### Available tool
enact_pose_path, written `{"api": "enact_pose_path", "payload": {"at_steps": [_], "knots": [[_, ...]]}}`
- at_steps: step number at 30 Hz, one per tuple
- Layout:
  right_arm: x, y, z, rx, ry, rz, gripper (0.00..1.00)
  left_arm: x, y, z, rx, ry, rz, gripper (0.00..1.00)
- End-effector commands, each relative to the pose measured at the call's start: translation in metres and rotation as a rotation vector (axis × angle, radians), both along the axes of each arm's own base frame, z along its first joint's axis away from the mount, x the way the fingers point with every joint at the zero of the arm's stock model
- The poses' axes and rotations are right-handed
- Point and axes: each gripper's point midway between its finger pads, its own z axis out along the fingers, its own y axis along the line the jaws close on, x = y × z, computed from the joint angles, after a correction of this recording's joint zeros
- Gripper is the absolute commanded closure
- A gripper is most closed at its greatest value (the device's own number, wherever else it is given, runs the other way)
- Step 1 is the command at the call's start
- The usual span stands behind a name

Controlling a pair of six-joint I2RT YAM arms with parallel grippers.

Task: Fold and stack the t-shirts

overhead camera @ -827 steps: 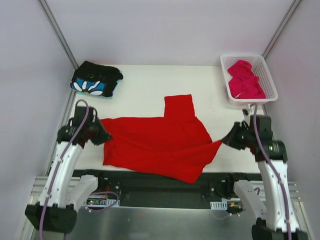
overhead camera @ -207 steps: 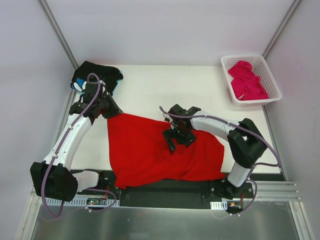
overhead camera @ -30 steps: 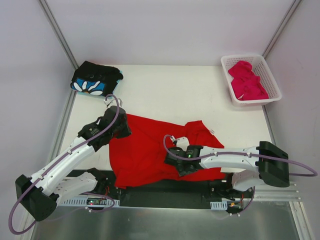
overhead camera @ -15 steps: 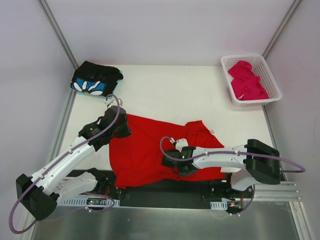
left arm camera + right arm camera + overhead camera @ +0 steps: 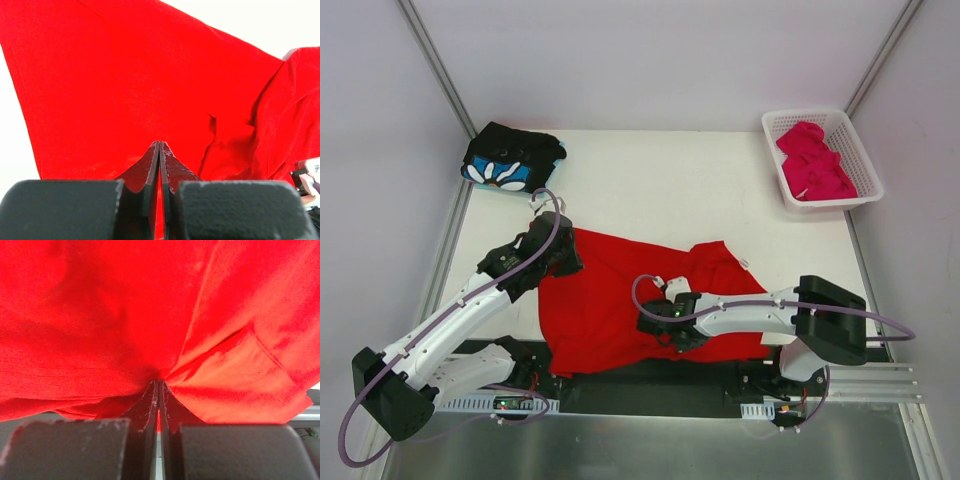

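A bright red t-shirt point(image 5: 610, 295) lies rumpled and partly folded on the near half of the table. My left gripper point(image 5: 566, 258) is at its far left corner, shut and empty above the red cloth. My right gripper point(image 5: 656, 322) reaches in from the right, low over the shirt's near middle. It is shut on a bunched fold of the red t-shirt point(image 5: 159, 382). A black t-shirt with blue-and-white flowers point(image 5: 512, 160) sits folded at the far left corner. A magenta-pink t-shirt point(image 5: 812, 160) lies crumpled in the basket.
A white lattice basket point(image 5: 832, 203) stands at the far right corner. The white table point(image 5: 660, 180) shows bare between the black shirt and the basket. Metal rails run along the near edge point(image 5: 650, 375), and walls close in on both sides.
My right gripper has come down low over the shirt's near part and closed on a fold of red cloth. The left arm has also moved.
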Motion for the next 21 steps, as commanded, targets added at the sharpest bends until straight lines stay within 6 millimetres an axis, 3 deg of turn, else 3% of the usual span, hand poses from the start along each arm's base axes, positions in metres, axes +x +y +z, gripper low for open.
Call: {"api": "enact_pose_path", "payload": {"at_steps": [1, 10, 21], "knots": [[0.014, 0.017, 0.021, 0.002, -0.06, 0.047, 0.99, -0.001, -0.003, 0.007, -0.005, -0.025, -0.028, 0.99], [0.029, 0.037, 0.061, -0.008, -0.106, 0.13, 0.99, -0.003, -0.003, 0.007, -0.008, -0.021, -0.032, 0.99], [0.029, 0.049, 0.067, -0.02, -0.085, 0.183, 0.99, -0.001, -0.002, 0.015, -0.01, -0.044, -0.035, 0.98]]}}
